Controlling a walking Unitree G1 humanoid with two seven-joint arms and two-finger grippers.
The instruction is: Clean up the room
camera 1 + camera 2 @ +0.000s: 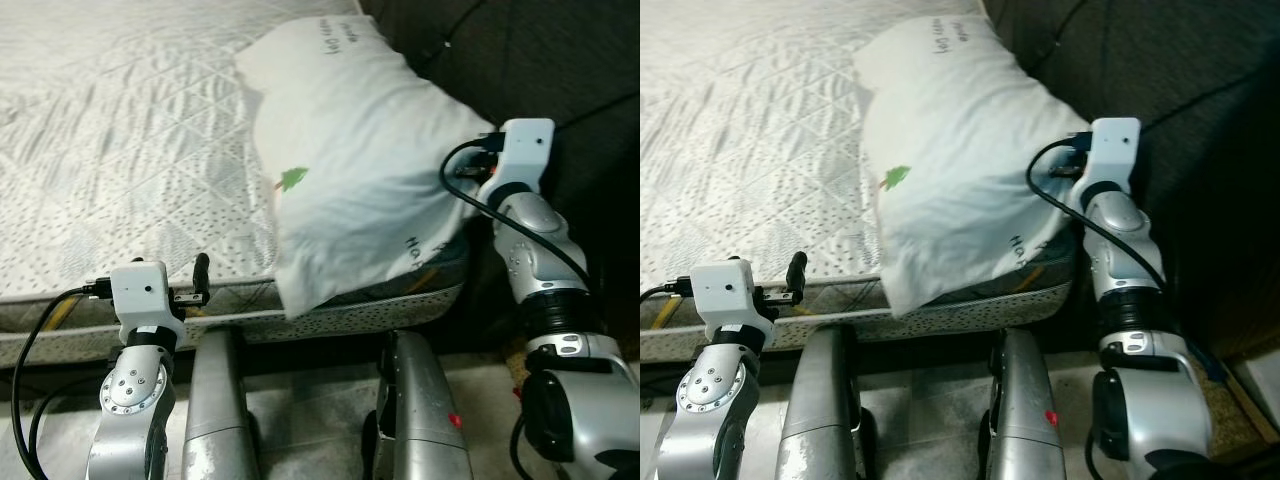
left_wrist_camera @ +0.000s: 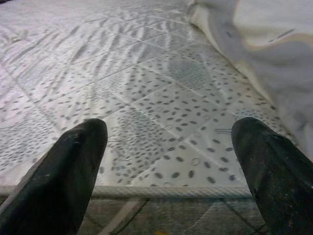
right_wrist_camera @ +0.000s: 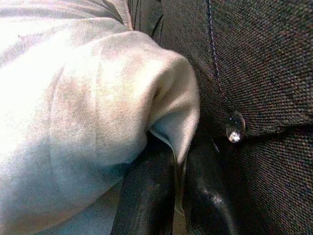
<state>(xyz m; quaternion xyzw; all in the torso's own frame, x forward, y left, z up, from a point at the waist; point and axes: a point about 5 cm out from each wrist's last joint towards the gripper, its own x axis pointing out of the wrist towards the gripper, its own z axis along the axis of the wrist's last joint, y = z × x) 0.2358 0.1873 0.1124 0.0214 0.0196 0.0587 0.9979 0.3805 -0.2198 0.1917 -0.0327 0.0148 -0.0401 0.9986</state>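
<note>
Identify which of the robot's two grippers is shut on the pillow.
The right gripper: its fingers pinch a fold of the white pillow beside the dark headboard. The left gripper is open over the mattress.

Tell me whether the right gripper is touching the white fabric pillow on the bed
Touching. In the right wrist view, the right gripper has its two black fingers closed on a fold at the edge of the white fabric pillow.

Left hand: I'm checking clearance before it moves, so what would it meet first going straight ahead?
Probably the mattress: the open left hand points low across its near edge, and the pillow lies off to one side.
</note>
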